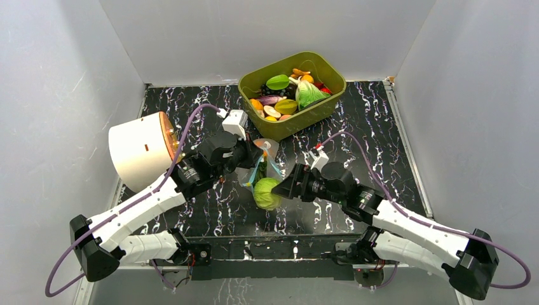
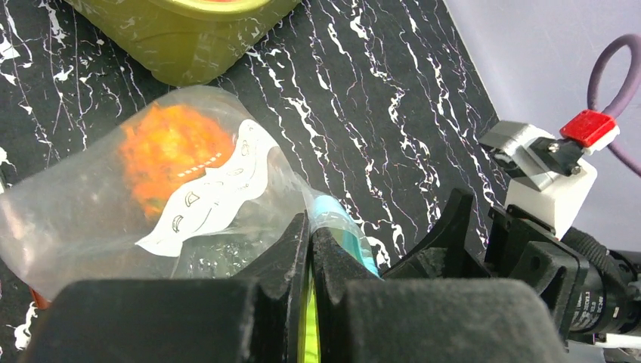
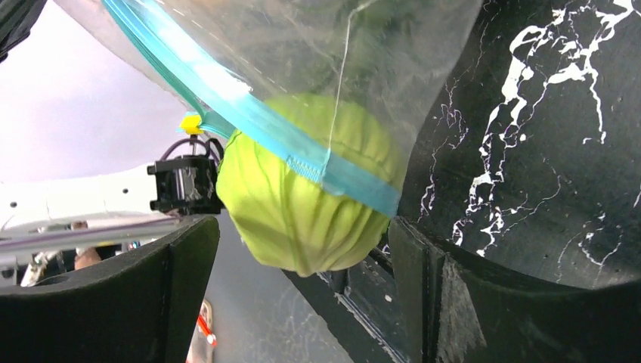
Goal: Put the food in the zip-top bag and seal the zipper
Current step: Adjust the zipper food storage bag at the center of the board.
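The clear zip-top bag [image 1: 262, 160] hangs above the table, and my left gripper [image 2: 311, 223] is shut on its rim beside the light-blue zipper [image 2: 344, 234]. An orange food piece [image 2: 174, 151] lies inside the bag. The round pale-green cabbage [image 3: 302, 204] sits at the bag's mouth. Its top is behind the plastic and the zipper [image 3: 249, 113], and its lower half sticks out. My right gripper [image 3: 302, 227] is open, one finger on each side of the cabbage. In the top view the left gripper [image 1: 249, 159] and right gripper [image 1: 284, 189] flank the cabbage [image 1: 267, 192].
An olive-green tub [image 1: 330, 95] holding several toy foods stands at the back of the black marbled table [image 1: 381, 127]. A white cylinder with an orange face [image 1: 140, 149] stands at the left edge. Grey walls close in three sides.
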Robot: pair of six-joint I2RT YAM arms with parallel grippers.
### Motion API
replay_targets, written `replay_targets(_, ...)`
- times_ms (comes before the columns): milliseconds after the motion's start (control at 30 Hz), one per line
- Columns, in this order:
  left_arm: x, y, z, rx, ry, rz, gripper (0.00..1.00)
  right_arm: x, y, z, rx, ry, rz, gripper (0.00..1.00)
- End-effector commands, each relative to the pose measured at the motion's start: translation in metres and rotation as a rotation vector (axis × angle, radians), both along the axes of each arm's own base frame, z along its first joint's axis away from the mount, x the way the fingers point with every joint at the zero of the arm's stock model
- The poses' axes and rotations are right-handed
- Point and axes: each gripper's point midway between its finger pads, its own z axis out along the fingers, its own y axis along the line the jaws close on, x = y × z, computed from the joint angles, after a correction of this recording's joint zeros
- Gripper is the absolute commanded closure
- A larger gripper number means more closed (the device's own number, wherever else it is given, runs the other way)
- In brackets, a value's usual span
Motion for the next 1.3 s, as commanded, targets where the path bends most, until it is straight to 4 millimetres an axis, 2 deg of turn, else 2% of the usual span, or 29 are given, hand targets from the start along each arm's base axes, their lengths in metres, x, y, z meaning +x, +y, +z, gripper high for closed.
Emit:
replay_targets(0,0.007,-0.002,0.038,-0.092,-0.067,0.033,1.00,0.018,0.005,0.014,0.075,0.006,-0.152,0.21)
replay_targets(100,0.007,-0.003,0.039,-0.095,-0.067,0.032,1.00,0.016,0.015,0.009,0.079,0.026,-0.121,0.25)
replay_targets(233,0.007,-0.002,0.039,-0.093,-0.066,0.034,1.00,0.014,0.020,-0.001,0.089,0.076,-0.144,0.22)
replay_targets(433,0.005,-0.001,0.041,-0.108,-0.070,0.033,1.00,0.023,0.008,0.005,0.074,0.006,-0.205,0.30)
replay_targets(533,0.004,-0.001,0.044,-0.116,-0.073,0.027,1.00,0.021,0.001,-0.002,0.046,0.013,-0.220,0.34)
replay_targets(733,0.004,-0.001,0.045,-0.129,-0.077,0.033,1.00,0.007,0.010,0.000,0.153,0.124,-0.194,0.21)
replay_targets(933,0.007,-0.001,0.040,-0.129,-0.070,0.048,1.00,0.002,0.011,-0.003,0.189,0.306,-0.268,0.13)
replay_targets(1000,0.007,-0.002,0.041,-0.135,-0.069,0.047,1.00,0.001,0.013,-0.004,0.211,0.338,-0.283,0.06)
replay_targets(1100,0.007,-0.003,0.043,-0.144,-0.071,0.047,1.00,0.008,0.009,-0.004,0.226,0.291,-0.312,0.07)
replay_targets(1267,0.004,-0.003,0.046,-0.136,-0.070,0.035,1.00,0.024,0.000,0.032,0.124,-0.069,-0.250,0.27)
